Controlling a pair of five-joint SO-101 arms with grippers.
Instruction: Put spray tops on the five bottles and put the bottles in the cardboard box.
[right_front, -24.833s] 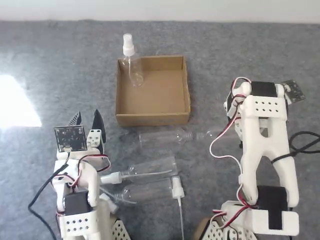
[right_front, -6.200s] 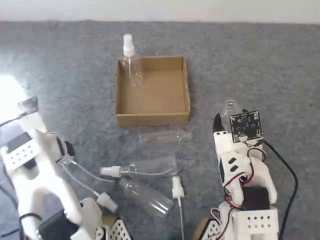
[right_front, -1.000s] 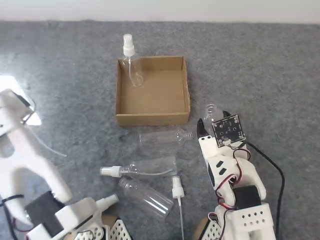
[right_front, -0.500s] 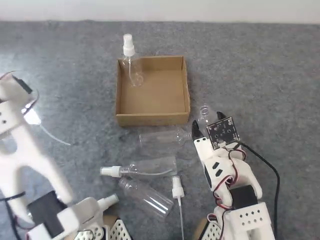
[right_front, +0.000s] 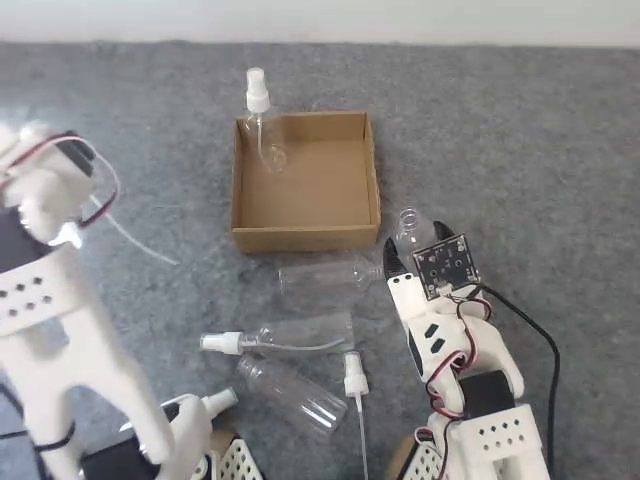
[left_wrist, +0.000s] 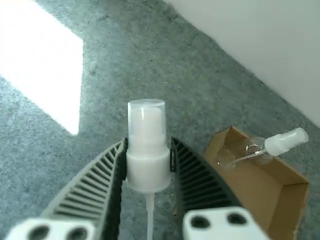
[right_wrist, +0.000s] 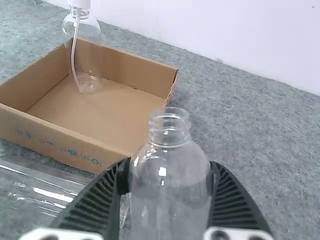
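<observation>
While one capped clear plastic bottle (right_front: 265, 135) stands in the brown cardboard box (right_front: 305, 238), four are outside it; the right gripper (right_wrist: 169, 175) clasps an open-necked clear bottle (right_wrist: 167, 145) upright near the box; the left gripper (left_wrist: 146, 155) pinches a white spray top (left_wrist: 146, 125), well apart; joining them looks next.

High view: fixed overhead, looking down on the table (right_front: 520, 130), arm bases at the near edge, wall along the far edge.
Left wrist view: close behind the left gripper (left_wrist: 147, 145), which clamps a spray top (left_wrist: 146, 125). Faces the far edge.
Right wrist view: close behind the right gripper (right_wrist: 170, 170), which holds an open bottle (right_wrist: 167, 150). Faces the same way.
All three views share the cardboard box (right_front: 305, 238) and the capped bottle (right_front: 268, 145) in it.
</observation>
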